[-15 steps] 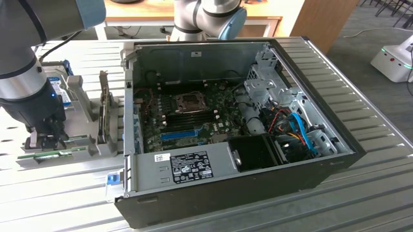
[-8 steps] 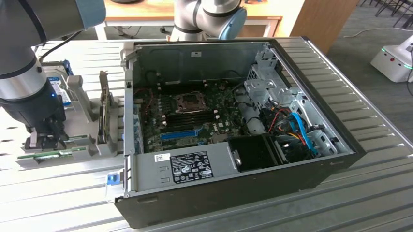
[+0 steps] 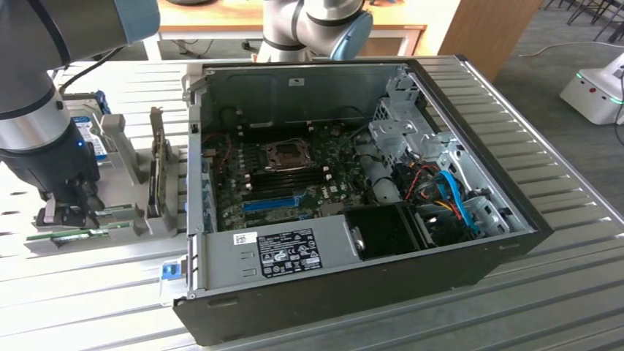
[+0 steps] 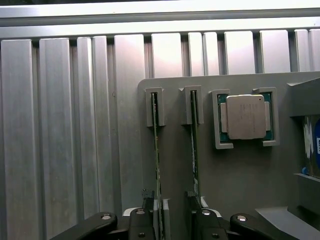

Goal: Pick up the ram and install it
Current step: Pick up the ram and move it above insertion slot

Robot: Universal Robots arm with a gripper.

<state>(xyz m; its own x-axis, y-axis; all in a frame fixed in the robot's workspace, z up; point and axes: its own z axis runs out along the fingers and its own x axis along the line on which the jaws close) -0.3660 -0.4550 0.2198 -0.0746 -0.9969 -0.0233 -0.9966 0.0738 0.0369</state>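
Note:
Two ram sticks stand edge-on in the slots of a grey holder (image 4: pixel 240 185), one (image 4: pixel 157 145) beside the other (image 4: pixel 194 145). My gripper (image 4: pixel 169 199) hangs just above them, open, its dark fingertips (image 4: pixel 146 196) set to either side of the first stick without touching it. The second stick runs close behind the other fingertip. In the exterior view the gripper (image 3: pixel 66 218) sits low over the holder (image 3: pixel 98 241) at the exterior view's left, outside the open computer case (image 3: pixel 341 278). The motherboard's black memory slots (image 3: pixel 292 178) lie beside the processor socket.
A processor chip (image 4: pixel 245 116) rests in a pocket of the holder next to the sticks. A blue expansion slot (image 3: pixel 270 203) and blue cables (image 3: pixel 458 201) sit inside the case. Another arm (image 3: pixel 312 25) stands behind the case. The table is ribbed metal.

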